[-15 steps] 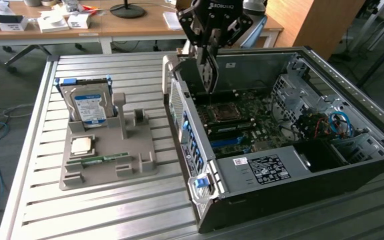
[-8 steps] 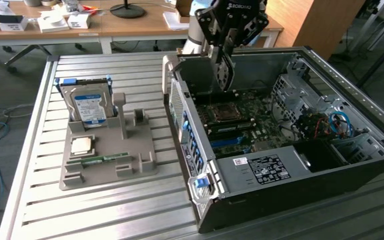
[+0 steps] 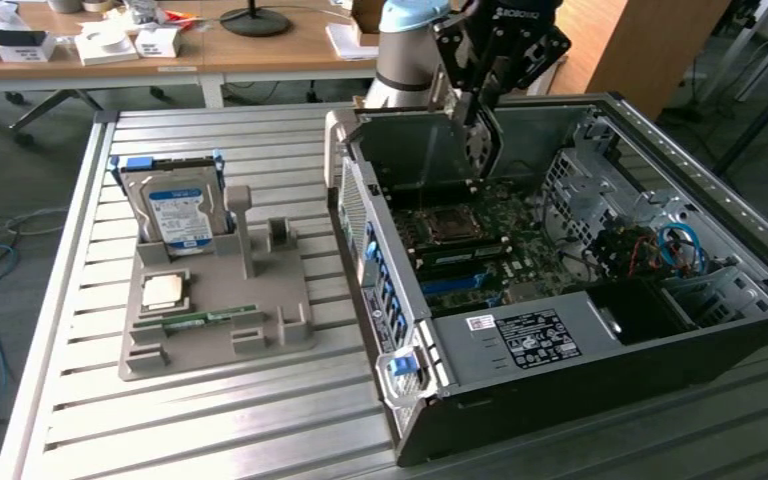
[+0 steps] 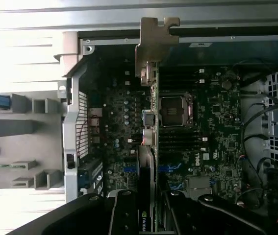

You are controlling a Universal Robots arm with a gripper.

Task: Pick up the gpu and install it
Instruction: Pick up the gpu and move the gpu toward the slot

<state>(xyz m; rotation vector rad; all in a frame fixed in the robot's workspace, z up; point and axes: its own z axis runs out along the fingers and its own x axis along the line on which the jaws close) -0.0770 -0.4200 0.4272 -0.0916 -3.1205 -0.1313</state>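
We are gripping the gpu (image 3: 479, 140) with the jaws closed on its top edge, one black finger (image 4: 124, 215) pressing on each face of the card. We are holding it upright and edge-on inside the open computer case (image 3: 598, 390), high over the motherboard (image 3: 491, 250). Its lower edge is not touching the board. In the wrist view the card is running alongside the processor socket (image 4: 175, 110), and its pale metal bracket (image 4: 153, 44) is pointing toward the case's rear wall.

The case is lying on its side on the slatted metal desk (image 3: 224, 430). To the exterior view's left, a grey holder (image 3: 277, 330) is sitting just beside the case, carrying a blue-labelled hard drive (image 3: 177, 215) standing on end, a square chip (image 3: 164, 290) and a green memory stick (image 3: 204, 318) standing on its long edge.
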